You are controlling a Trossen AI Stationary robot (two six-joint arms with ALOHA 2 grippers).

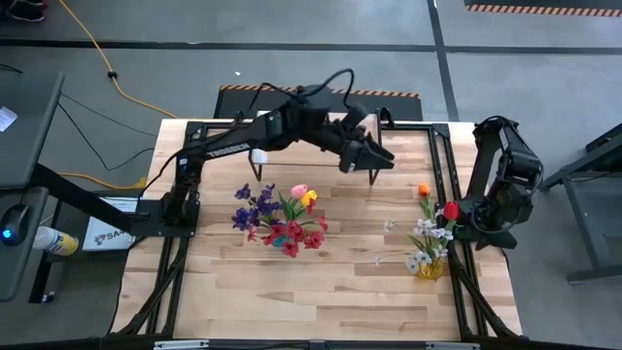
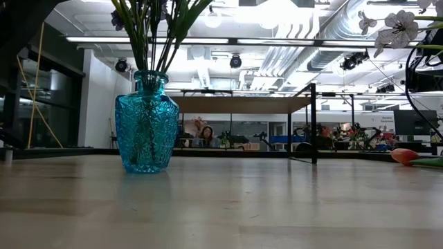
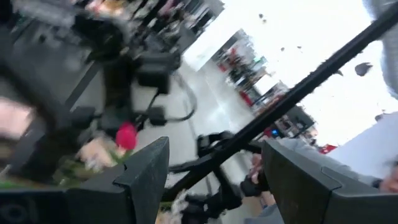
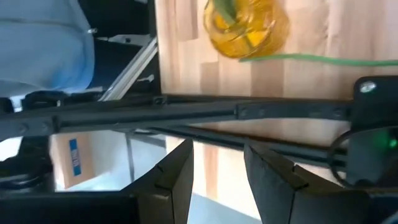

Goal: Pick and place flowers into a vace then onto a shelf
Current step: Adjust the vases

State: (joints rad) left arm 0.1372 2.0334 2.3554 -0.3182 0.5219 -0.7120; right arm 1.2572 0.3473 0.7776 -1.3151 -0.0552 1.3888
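Left gripper point(image 1: 374, 156) reaches across the upper middle of the overhead frame, hanging over the shelf point(image 1: 292, 156) at the far edge of the table point(image 1: 330, 292). Its fingers point(image 3: 146, 168) stand spread with nothing between them; past them the wrist view shows only blurred room, a dark diagonal bar and a red bloom.

Right gripper point(image 1: 465, 231) sits at the right side of the overhead frame, its arm folded near the table's right edge. In its wrist view the two fingers point(image 4: 177, 177) stand a little apart and hold nothing, with a black frame rail crossing just ahead of them.

Most of the flowers point(image 1: 277, 219) stand in a blue vase point(image 2: 145, 128) left of centre on the table: purple blooms on the left, red ones below, a pink and a yellow one on top. In the low view this vase fills the left part of the frame, with green stems rising out of its neck. A second bunch point(image 1: 432, 228), white blooms with a red one, stands in a yellow vase point(image 1: 430, 267) at the lower right, just beside the right gripper. One orange bloom point(image 2: 405, 155) lies on the table at the right edge of the low view.

A person point(image 2: 206, 135) is visible far back in the room beyond the table.
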